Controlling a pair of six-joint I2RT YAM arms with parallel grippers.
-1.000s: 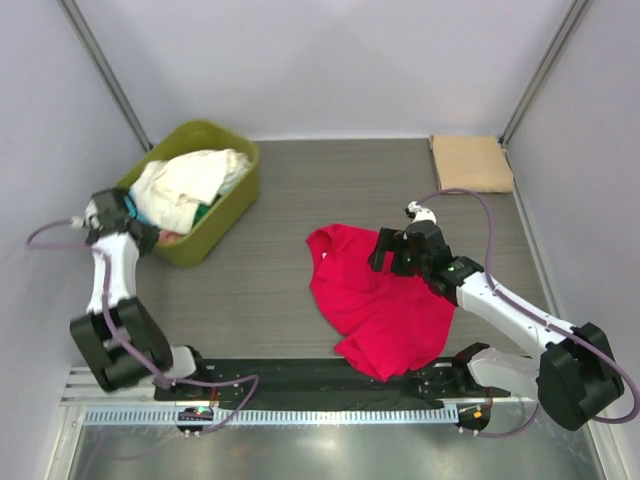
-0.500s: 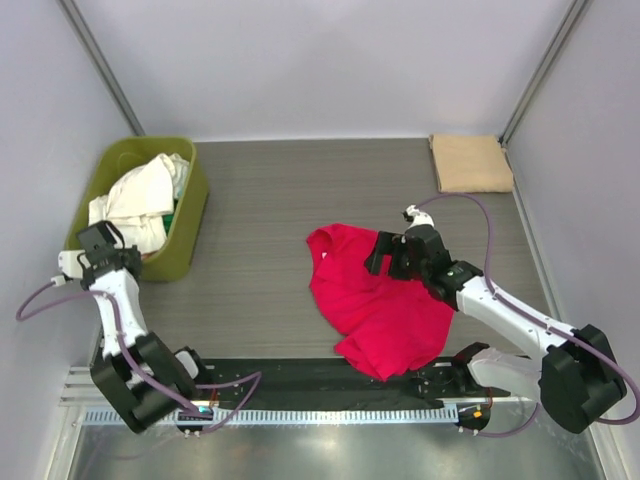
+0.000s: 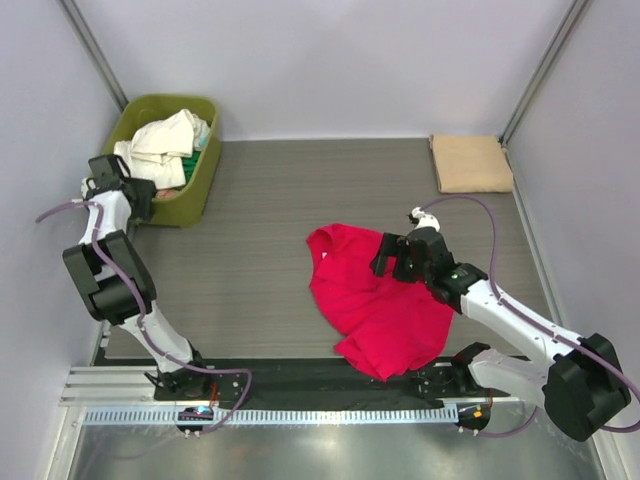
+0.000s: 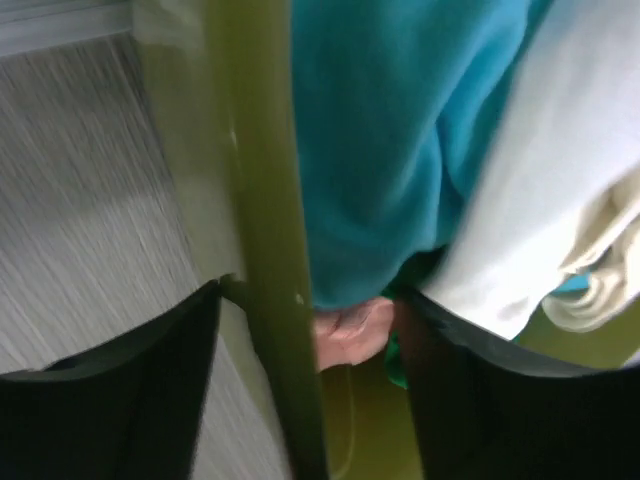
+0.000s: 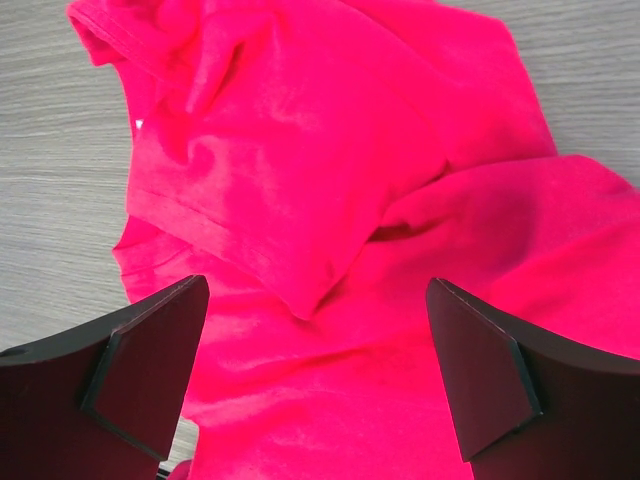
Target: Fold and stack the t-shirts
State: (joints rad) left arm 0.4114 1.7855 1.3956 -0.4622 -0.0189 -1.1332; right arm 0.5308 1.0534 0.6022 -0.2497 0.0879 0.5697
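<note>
A crimson-red t-shirt lies crumpled on the table in front of the right arm. My right gripper hovers just above its upper edge, open, with nothing between the fingers; in the right wrist view a folded sleeve of the red t-shirt lies below the right gripper. A tan t-shirt lies folded at the back right. Cream-white and teal t-shirts fill the olive tub. My left gripper is open, straddling the tub's wall.
The tub stands in the back left corner against the side wall. A small pinkish thing shows inside it under the teal cloth. Frame posts rise at both back corners, and a metal rail runs along the near edge.
The tub has slid and turned from left of centre into the back left corner, with the left gripper at its rim. The left jaws have opened. The right arm has barely moved.
</note>
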